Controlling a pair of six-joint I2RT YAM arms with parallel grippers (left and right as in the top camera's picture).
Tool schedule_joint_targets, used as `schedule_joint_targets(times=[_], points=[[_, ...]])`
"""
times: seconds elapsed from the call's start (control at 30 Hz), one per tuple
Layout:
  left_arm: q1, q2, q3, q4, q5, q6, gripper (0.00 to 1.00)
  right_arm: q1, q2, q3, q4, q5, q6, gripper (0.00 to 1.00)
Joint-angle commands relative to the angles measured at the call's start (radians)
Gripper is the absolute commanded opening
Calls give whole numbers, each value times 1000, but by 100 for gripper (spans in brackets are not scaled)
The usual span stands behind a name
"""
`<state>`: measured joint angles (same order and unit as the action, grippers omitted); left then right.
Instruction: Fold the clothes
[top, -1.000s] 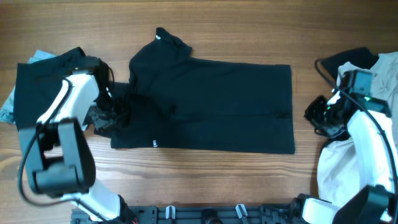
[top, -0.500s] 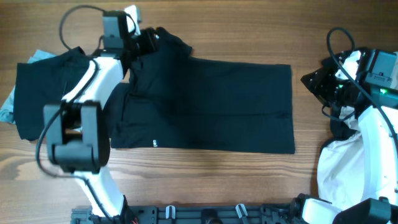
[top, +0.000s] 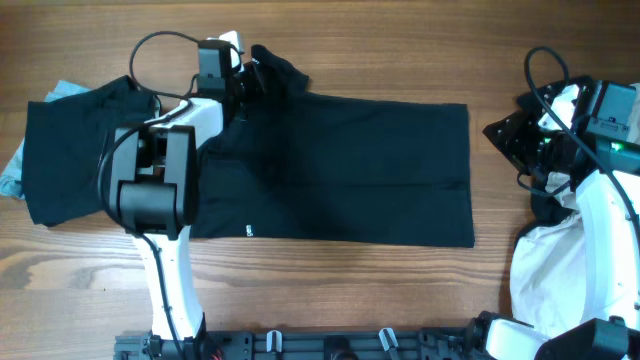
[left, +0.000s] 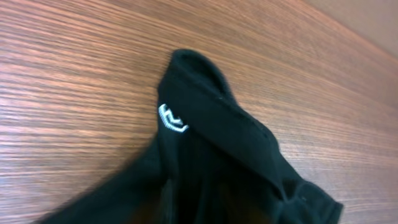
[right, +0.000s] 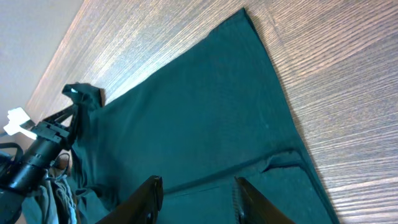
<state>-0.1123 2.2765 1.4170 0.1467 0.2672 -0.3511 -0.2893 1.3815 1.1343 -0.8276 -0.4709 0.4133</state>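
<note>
A black pair of trousers lies spread across the middle of the table, its waist end at the left, with a bunched corner at the far left. My left gripper hovers right at that corner. In the left wrist view the corner with its small white logo fills the frame. The fingers can't be made out against the black cloth, but the gripper is nearly shut and closing. My right gripper is open and empty, off the trousers' right edge. In the right wrist view its fingers hang above the trousers.
A dark folded garment lies at the left with a light blue piece under it. A heap of white clothes sits at the right, under my right arm. Bare wood runs along the front edge.
My left gripper has left the bunched cloth at the trousers' lower left and swung up to the far left corner. That left side now lies flatter. My right gripper has risen slightly.
</note>
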Motion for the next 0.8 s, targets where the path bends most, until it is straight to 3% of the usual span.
schedule_joint_targets(times=[0.0,0.13,0.33,0.43,0.53,0.6,0.7,0.77], points=[[-14,12,9,-16,5,3,4,0,-3,2,-4,7,-21,41],[1,-129,10,-116,1,7,4,0,-1,2,20,92,-48,40],[3,-413,10,-534,-101,86,4,2,144,2,266,95,-201,40],[3,-425,10,-742,-102,86,4,7,301,2,420,31,-203,40],[3,-425,10,-878,-102,86,4,8,446,3,597,32,-204,48],[3,-425,9,-938,-114,87,4,10,531,3,667,24,-183,49],[3,-425,10,-991,-113,86,15,22,625,3,713,-30,-167,50],[3,-425,10,-1013,-113,86,16,39,659,3,734,-36,-167,51]])
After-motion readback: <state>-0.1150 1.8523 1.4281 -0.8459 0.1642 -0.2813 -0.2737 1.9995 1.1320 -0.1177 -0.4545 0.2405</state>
